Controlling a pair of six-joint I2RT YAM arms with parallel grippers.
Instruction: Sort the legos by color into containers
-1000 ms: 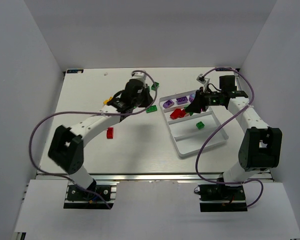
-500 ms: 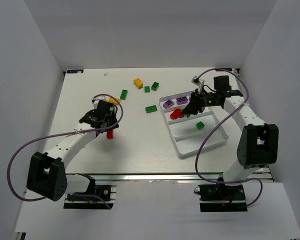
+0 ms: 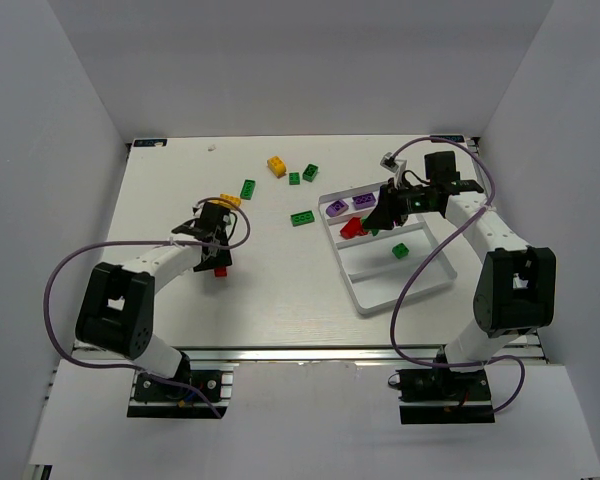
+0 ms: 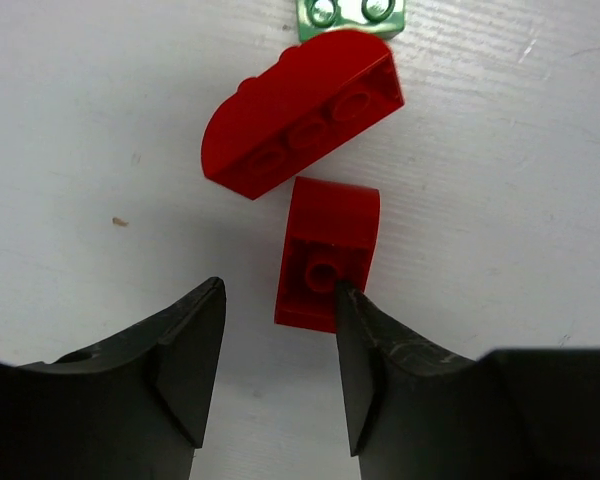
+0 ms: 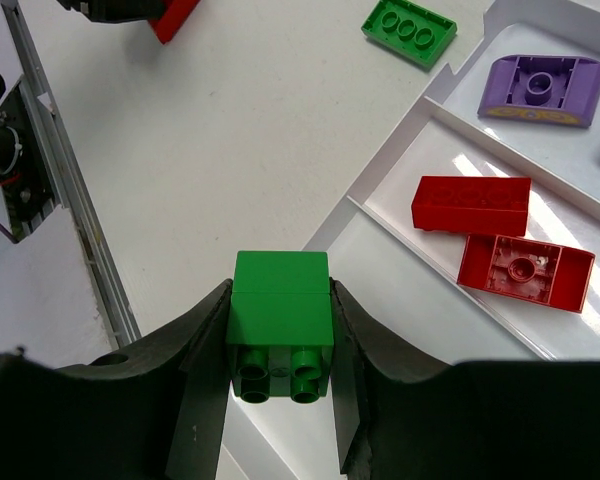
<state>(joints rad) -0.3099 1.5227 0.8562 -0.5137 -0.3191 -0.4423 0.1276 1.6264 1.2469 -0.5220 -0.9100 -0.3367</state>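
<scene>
nearest, on the white table [image 3: 280,290]: left gripper [image 4: 278,298] open and low, nothing in the gap, one fingertip [image 4: 352,320] touching the corner of the small red brick [image 4: 330,235], upside down, hollow underside and centre tube showing. reads as the pick of that brick: slide sideways until it sits centred in the gap, square up to its flat sides, then close. grip the flats, not a corner, since hard glossy plastic probably slips. avoid nudging the larger red brick [image 4: 300,115] just beyond, rounded at one end, shallow studs on its side. further over, the white tray [image 3: 380,280]: low walls, thin dividers, nearest compartment bare, the next holding the sorted green brick [image 3: 401,250]. right gripper [image 5: 280,290] clamped on the held green brick [image 5: 280,300], blocky, round knobs on the wrist-side face, hanging about over the tray's red compartment. best to carry it above the green compartment, go low, then release so nothing bounces off a divider. beyond: two red bricks [image 5: 470,205], then a purple brick [image 5: 537,90] with sloped ends. farthest, loose on the table: a flat green plate [image 3: 302,218], small green bricks [image 3: 310,172], a yellow-orange brick [image 3: 276,165].
</scene>
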